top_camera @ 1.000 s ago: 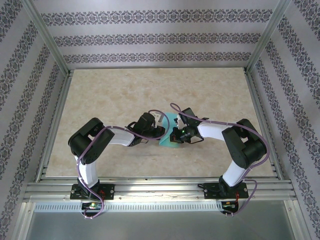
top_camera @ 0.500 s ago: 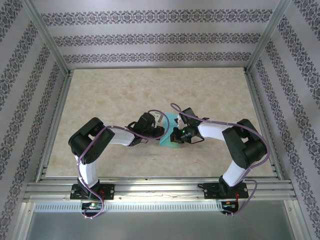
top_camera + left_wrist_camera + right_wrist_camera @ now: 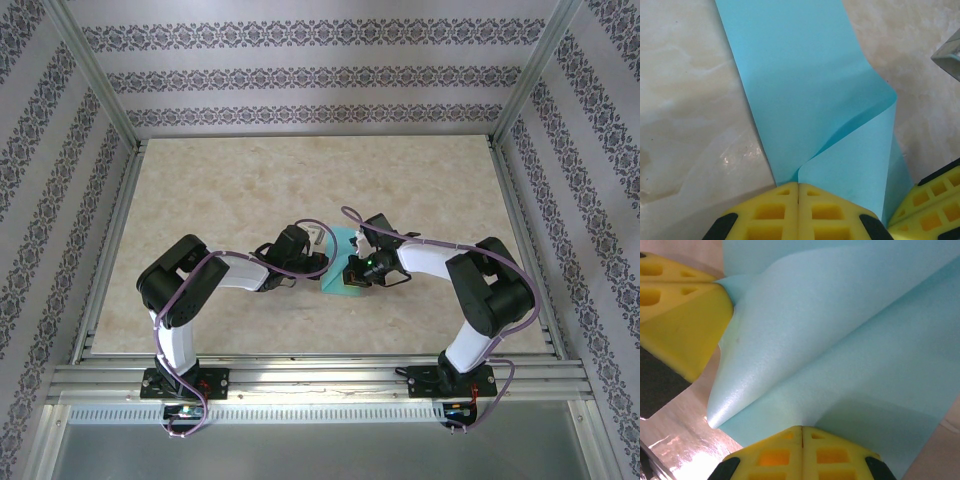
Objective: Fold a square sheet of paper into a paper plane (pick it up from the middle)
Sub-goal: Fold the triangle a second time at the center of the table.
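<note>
Two pincers, one sheet.

Top view: square sheet of paper mid-table, between left pincer and right pincer. Long axis far-to-near, near end leaning slightly left.

Left wrist: left pincer clamped shut on sheet edge. Flap bent over, crease soft. Strip runs away from pads.

Right wrist: right pincer closed on same sheet, upper layer bulging.

Judgement: early fold under way, no nose formed. Next move calls for laying flap flat, matching edges, pressing crease.
</note>
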Available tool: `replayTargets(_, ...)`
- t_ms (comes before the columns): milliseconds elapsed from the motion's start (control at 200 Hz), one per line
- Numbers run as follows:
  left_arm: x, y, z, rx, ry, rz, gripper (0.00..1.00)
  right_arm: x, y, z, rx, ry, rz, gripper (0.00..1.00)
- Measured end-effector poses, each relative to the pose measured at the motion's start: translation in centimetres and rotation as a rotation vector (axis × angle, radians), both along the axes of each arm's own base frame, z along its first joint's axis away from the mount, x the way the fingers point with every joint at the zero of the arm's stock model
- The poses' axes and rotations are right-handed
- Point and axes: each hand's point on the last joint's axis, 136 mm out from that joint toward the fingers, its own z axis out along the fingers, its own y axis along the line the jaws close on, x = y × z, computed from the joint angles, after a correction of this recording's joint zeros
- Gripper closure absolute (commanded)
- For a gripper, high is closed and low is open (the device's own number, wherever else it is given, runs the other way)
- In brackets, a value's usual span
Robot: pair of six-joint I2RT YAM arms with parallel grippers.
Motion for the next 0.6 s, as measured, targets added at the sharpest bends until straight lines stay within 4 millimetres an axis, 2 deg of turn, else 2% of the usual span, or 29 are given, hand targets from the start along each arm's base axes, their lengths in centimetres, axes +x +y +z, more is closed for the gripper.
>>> replayTargets(300,-0.2,0.0,-0.1,-0.021,0.030,0.065,1.00,0.4,1.3,2.3,0.050,-0.035,-0.048,0.95)
replayTargets(410,-0.3,-0.1,-0.1,-0.018,0.028,0.087,1.00,-0.1,1.5,1.9,0.043,-0.019,-0.058,0.96)
replayTargets(600,-1.1,-0.2,-0.1,-0.019,0.037,0.109,1.00,-0.5,0.8,0.7,-0.003,-0.007,-0.080,0.98)
